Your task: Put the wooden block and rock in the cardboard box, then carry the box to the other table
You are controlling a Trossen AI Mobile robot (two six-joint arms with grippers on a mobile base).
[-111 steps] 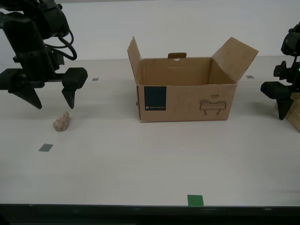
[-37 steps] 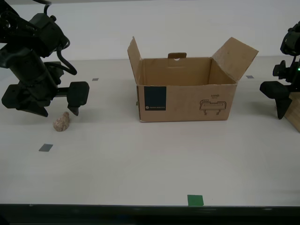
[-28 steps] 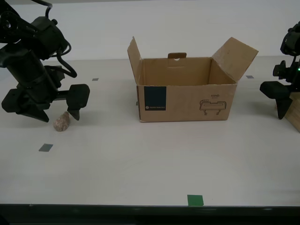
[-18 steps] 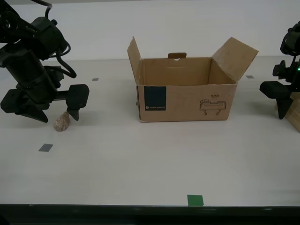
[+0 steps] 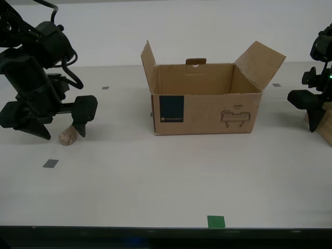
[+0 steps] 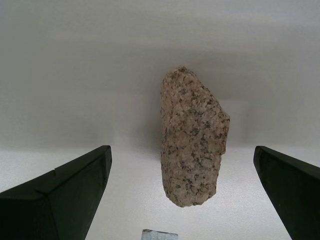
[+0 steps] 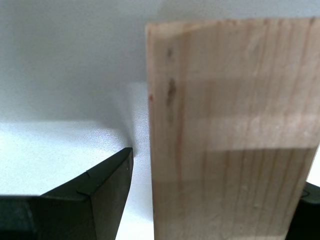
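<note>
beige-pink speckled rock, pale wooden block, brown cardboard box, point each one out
beige-pink speckled rock (image 6: 192, 142), second wrist view, middle of its face
pale wooden block (image 7: 232, 130), first wrist view, broad face
brown cardboard box (image 5: 207, 111), exterior view, front wall

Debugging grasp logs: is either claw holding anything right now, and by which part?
Nothing is held. My second gripper is open, its fingers either side of the rock without touching. My first gripper straddles the wooden block; contact cannot be told.

No legible text on the cardboard box, print too small
</note>
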